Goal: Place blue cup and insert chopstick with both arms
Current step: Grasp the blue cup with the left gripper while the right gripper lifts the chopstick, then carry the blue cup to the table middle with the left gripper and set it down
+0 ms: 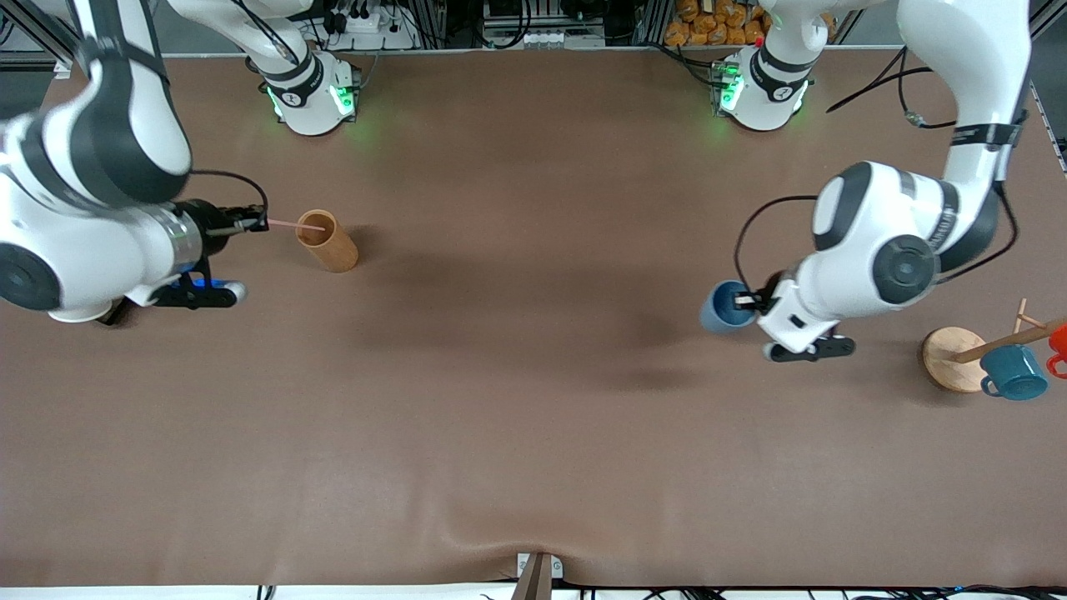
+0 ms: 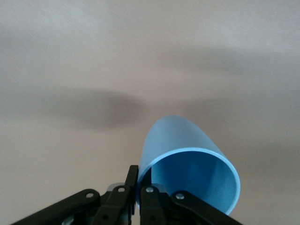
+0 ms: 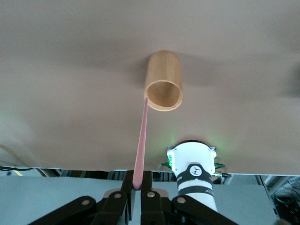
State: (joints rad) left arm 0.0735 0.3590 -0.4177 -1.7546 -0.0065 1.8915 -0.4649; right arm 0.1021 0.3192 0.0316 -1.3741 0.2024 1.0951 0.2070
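Observation:
My left gripper is shut on the rim of the blue cup, one finger inside and one outside. It holds the cup roughly upright above the table near the left arm's end. In the left wrist view the cup shows its open mouth beside that gripper. My right gripper is shut on one end of the pale-pink chopstick. The stick slants down, its free tip at the rim of a tan wooden cup. The right wrist view shows this gripper, the chopstick and the wooden cup.
A mug stand with a round wooden base is at the left arm's end, carrying a teal mug and a red mug. The right arm's base shows past the wooden cup. The brown table spreads between the arms.

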